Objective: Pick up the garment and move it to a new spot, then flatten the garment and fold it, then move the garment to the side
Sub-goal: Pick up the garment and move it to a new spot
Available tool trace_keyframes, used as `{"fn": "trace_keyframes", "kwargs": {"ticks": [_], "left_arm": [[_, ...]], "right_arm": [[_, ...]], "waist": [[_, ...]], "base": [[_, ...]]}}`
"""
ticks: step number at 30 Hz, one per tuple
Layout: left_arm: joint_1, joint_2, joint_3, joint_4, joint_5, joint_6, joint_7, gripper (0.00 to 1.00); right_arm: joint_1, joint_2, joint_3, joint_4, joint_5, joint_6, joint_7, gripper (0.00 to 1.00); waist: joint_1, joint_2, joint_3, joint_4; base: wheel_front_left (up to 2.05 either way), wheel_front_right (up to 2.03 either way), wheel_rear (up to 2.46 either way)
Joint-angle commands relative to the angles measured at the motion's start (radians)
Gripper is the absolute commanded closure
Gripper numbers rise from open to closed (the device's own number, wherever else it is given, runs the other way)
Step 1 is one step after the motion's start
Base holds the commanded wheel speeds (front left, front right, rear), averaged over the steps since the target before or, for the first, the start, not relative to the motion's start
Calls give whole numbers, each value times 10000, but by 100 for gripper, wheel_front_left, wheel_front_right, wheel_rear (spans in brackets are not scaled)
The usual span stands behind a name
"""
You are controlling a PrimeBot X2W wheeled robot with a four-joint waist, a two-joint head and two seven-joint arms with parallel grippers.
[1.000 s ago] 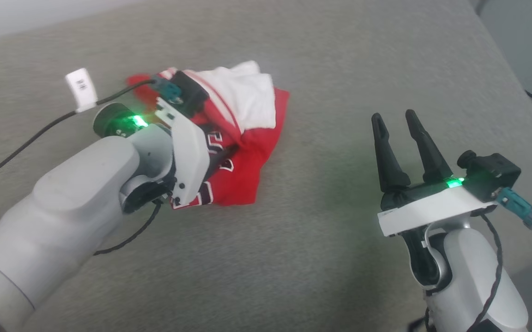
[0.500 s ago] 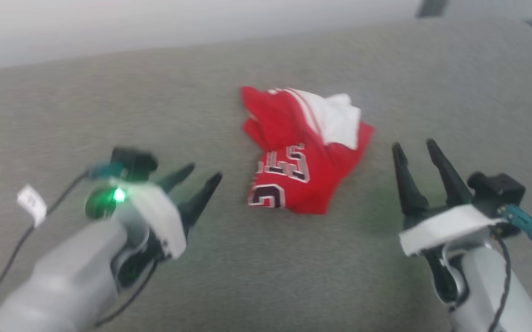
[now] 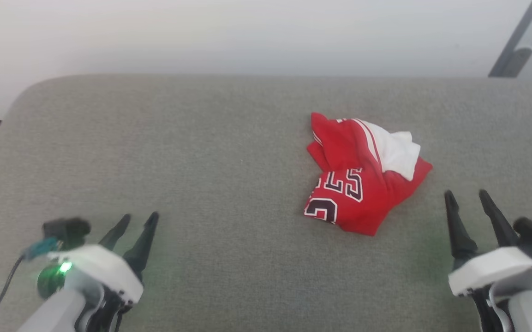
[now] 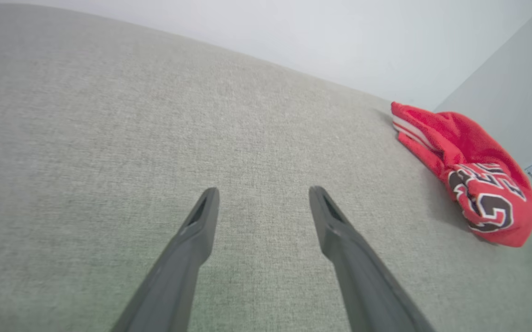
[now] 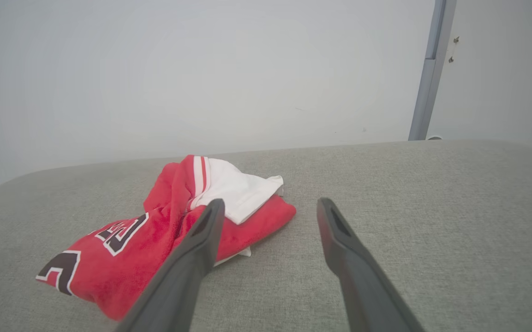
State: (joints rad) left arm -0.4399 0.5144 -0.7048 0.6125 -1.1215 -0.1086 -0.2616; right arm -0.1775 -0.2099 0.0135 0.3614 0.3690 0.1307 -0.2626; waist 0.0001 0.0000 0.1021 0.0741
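Note:
The garment [image 3: 362,184], a bright red jersey with white lining and dark white-outlined lettering, lies crumpled in a heap on the grey padded surface [image 3: 210,152], right of centre. My left gripper [image 3: 139,220] is open at the lower left, far from the cloth, with nothing between its fingers. My right gripper [image 3: 466,194] is open at the lower right, just right of and nearer than the heap, not touching it. The left wrist view shows the garment [image 4: 473,180] at its right edge beyond the left gripper [image 4: 263,193]. In the right wrist view the garment [image 5: 155,230] lies left of the right gripper [image 5: 270,205].
The grey surface ends at a rounded far edge before a pale wall [image 3: 247,37]. A dark slanted bar [image 3: 510,50] stands at the upper right. Bare padding stretches left of the heap and in front of it.
My left gripper has moved away from the garment, drawn back to the lower left and hangs empty. The camera has tilted up, so the whole picture has shifted. The heap lies still.

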Motion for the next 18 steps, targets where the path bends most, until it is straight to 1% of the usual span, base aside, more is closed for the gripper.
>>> {"fn": "trace_keyframes", "kwargs": {"ticks": [1,6,9,11,14,15,17,18], "left_arm": [[631,-134,962,-370,751,108,-43,0],[2291,-562,3314,-1626,2778,270,-45,0],[2999,-842,4552,-2547,4160,352,-45,0],[3432,-1145,5282,-3164,5050,358,-46,0],[3843,-1559,6159,-3954,6190,215,-46,0],[3843,-1559,6159,-3954,6190,215,-46,0],[4101,-1887,6561,-4257,6649,107,-46,0],[4235,-1936,6646,-4306,6997,57,-46,0]], "right_arm": [[242,-101,-74,-17,6,2,-31,0],[480,-266,-254,-113,38,1,-29,0],[497,-284,-321,-201,46,2,-31,0],[428,-271,-328,-265,2,2,-31,0],[343,-221,-294,-438,-99,1,-29,0],[343,-221,-294,-438,-99,1,-29,0],[305,-206,-247,-528,-130,1,-28,0],[301,-213,-227,-552,-121,1,-28,0]], "waist": [[-1,0,-253,176],[-1,0,-487,169],[-1,0,-563,105],[-1,0,-618,53],[-1,0,-669,-22],[-1,0,-669,-22],[-1,0,-685,-82],[-1,0,-691,-108]], "base": [[0,0,0],[0,0,0],[0,0,0],[0,0,0],[0,0,0],[0,0,0],[0,0,0],[0,0,0]]}}
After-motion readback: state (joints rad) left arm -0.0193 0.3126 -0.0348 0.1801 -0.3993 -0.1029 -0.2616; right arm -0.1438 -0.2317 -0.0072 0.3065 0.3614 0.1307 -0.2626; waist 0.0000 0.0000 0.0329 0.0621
